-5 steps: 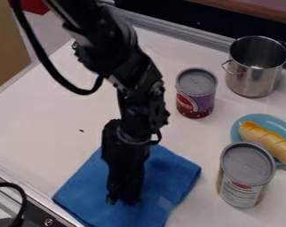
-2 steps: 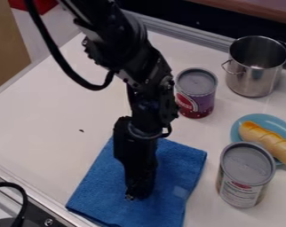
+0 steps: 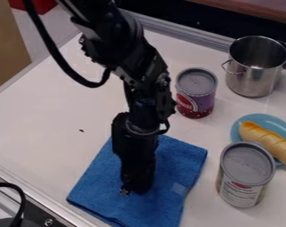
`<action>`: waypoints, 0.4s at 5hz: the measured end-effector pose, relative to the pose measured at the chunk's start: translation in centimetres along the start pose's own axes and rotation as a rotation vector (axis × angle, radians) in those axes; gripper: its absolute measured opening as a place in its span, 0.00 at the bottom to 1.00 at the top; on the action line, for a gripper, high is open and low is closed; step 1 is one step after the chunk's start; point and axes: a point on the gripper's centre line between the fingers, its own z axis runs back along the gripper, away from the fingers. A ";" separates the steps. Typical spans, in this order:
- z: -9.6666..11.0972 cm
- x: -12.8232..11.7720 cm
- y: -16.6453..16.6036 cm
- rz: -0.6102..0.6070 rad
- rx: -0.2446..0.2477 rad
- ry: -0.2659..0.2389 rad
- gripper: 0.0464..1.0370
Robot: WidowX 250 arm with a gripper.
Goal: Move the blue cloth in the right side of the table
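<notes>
The gripper (image 3: 133,189) hangs down over the middle of the blue cloth (image 3: 172,166), its tip at the cloth's surface. Whether its fingers hold any fabric is hidden by the dark gripper body. Folded and nearly flat, the cloth lies at the front centre of the white table (image 3: 56,119), close to the table's front left edge. A small pale patch shows on the cloth, right of the gripper.
To the cloth's right stands a grey-lidded can (image 3: 245,173). Behind that, a bread-shaped item (image 3: 267,141) lies on a light blue plate (image 3: 275,122). A purple-red can (image 3: 196,93) and a metal pot (image 3: 255,66) stand farther back.
Compared with a second ago, the cloth and gripper are farther right. Over the last half second the gripper has shifted slightly left and back, while the cloth has hardly moved.
</notes>
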 end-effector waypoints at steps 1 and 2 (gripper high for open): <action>0.0 0.4 -0.1 -0.026 0.000 -0.007 0.01; 0.0 0.6 -0.2 -0.035 -0.002 -0.011 0.03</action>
